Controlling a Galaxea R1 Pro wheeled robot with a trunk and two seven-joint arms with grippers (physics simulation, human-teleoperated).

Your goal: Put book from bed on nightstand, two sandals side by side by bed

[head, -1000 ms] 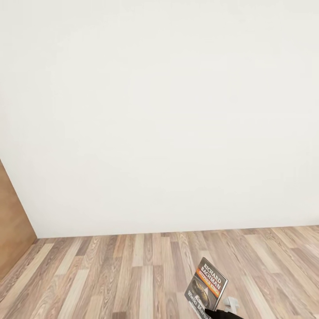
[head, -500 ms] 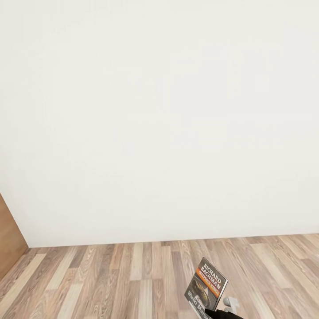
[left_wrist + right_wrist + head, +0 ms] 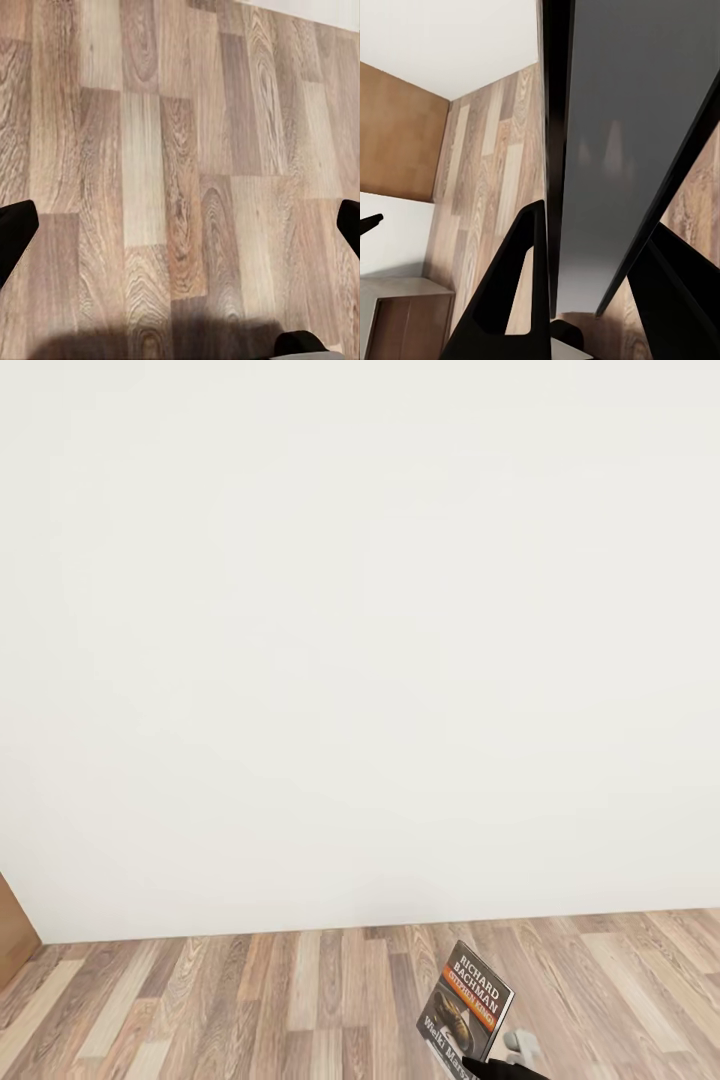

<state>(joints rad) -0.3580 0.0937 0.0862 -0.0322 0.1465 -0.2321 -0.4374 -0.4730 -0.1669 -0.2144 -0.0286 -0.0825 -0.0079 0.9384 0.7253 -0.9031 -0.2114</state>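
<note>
Head view: a plain white wall [image 3: 360,640] meets the wood-plank floor [image 3: 250,1000], with a brown panel [image 3: 12,925] at the left edge. The book [image 3: 465,1002] stands tilted at the lower edge, cover toward the camera, held from below by the right gripper [image 3: 495,1066]. Right wrist view: the two dark fingers [image 3: 514,292] close on the book's grey face [image 3: 622,150], one on each side. Left wrist view: the left gripper [image 3: 180,225] hangs over bare floor, its fingers [image 3: 15,236] spread wide and holding nothing.
</note>
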